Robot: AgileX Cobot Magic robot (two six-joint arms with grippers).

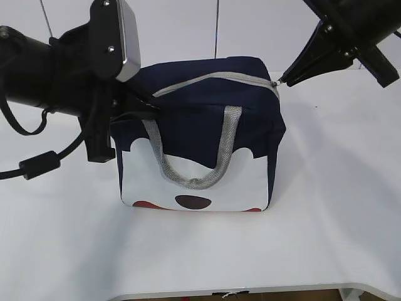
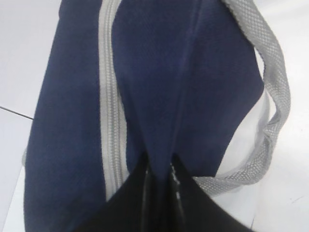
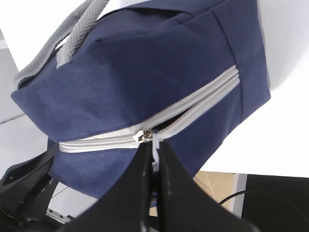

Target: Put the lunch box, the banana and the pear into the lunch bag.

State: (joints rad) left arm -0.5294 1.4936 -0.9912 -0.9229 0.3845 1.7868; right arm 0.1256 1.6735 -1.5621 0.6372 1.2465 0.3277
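Note:
The navy lunch bag point(image 1: 207, 119) stands upright mid-table, white wavy-edged side with a dark oval facing me, grey handles point(image 1: 194, 175) hanging down. My left gripper point(image 1: 149, 106) is shut on a fold of navy fabric point(image 2: 161, 145) at the bag's left top. My right gripper point(image 1: 280, 79) is shut on the grey zipper pull point(image 3: 155, 144) at the bag's right top corner. In the right wrist view the grey zipper point(image 3: 193, 104) gapes slightly beside the slider. The lunch box, banana and pear are out of view.
The white table point(image 1: 338, 207) surrounds the bag; its front edge runs along the bottom of the exterior view. A black cable point(image 1: 37, 164) hangs from the left arm over the table.

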